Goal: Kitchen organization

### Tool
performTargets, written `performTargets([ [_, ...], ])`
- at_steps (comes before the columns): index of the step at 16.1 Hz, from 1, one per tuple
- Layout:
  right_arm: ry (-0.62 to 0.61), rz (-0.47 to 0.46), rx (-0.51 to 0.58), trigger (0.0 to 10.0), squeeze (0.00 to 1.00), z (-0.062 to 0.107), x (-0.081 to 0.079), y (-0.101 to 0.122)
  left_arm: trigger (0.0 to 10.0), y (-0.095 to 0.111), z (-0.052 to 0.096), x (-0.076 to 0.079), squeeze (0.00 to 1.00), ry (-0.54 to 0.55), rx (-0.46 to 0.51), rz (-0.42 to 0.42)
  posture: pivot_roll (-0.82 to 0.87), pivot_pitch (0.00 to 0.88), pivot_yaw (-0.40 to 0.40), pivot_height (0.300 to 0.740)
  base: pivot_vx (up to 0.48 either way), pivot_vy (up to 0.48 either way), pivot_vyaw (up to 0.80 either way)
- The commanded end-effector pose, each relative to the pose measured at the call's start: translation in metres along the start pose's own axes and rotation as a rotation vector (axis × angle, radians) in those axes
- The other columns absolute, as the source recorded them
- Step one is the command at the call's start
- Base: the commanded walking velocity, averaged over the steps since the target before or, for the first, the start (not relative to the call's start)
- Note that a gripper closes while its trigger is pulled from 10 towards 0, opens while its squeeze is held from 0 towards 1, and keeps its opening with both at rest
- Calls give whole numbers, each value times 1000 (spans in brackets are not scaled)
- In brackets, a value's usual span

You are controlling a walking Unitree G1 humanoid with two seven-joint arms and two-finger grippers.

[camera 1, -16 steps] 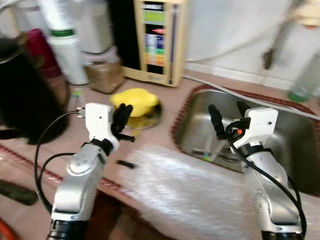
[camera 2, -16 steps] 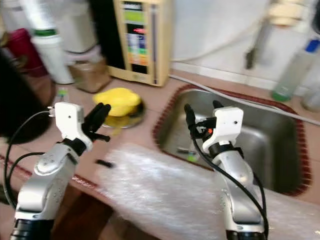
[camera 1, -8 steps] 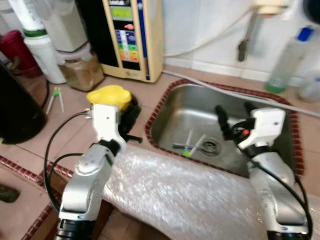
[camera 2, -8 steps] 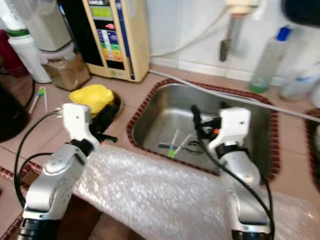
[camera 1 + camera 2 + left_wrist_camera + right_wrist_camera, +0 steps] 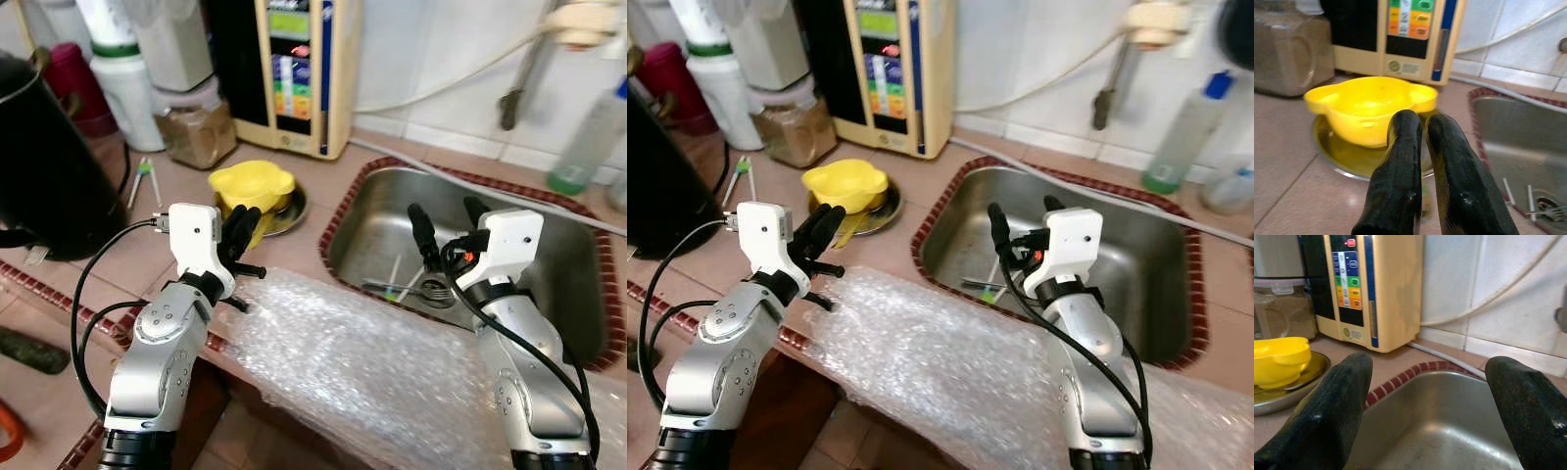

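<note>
Barely started, I'd say. My left claw [image 5: 238,227] is hovering fingers pressed together, holding nothing, yellow bowl [image 5: 253,188] just beyond at 12 o'clock, sitting on its steel plate [image 5: 292,210]. Right claw [image 5: 446,227] is hanging wide apart over the sink [image 5: 558,257]; utensils [image 5: 400,284] lying at the drain. Everything's still left to sort.

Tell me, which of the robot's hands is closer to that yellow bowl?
The left. The left gripper hovers just in front of the yellow bowl, fingers shut; the right gripper hangs open over the sink.
</note>
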State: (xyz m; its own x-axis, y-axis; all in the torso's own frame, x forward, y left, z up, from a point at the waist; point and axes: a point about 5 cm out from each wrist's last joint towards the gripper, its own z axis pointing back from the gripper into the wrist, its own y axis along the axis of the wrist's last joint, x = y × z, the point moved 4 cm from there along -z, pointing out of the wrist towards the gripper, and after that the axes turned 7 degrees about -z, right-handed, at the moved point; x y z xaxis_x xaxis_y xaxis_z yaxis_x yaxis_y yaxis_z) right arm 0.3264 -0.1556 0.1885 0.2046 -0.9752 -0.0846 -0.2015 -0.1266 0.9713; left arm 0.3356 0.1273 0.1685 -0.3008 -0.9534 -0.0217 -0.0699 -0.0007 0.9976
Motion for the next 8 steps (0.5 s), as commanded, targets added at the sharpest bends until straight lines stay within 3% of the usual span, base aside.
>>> performTargets([
  [1, -12, 21, 28, 10000, 0, -1, 3, 8, 10000, 3, -1, -2, 0, 4, 7, -9, 8, 83, 38, 740, 0, 0, 0],
  [6, -10, 21, 87, 10000, 0, -4, 2, 24, 10000, 13, -6, -11, 0, 72, 54, -62, 4, 81, 35, 740, 0, 0, 0],
  [8, -1, 18, 72, 10000, 0, -3, 0, 20, 10000, 12, -17, -29, 0, 155, 38, -55, 2, 83, 29, 740, 0, 0, 0],
])
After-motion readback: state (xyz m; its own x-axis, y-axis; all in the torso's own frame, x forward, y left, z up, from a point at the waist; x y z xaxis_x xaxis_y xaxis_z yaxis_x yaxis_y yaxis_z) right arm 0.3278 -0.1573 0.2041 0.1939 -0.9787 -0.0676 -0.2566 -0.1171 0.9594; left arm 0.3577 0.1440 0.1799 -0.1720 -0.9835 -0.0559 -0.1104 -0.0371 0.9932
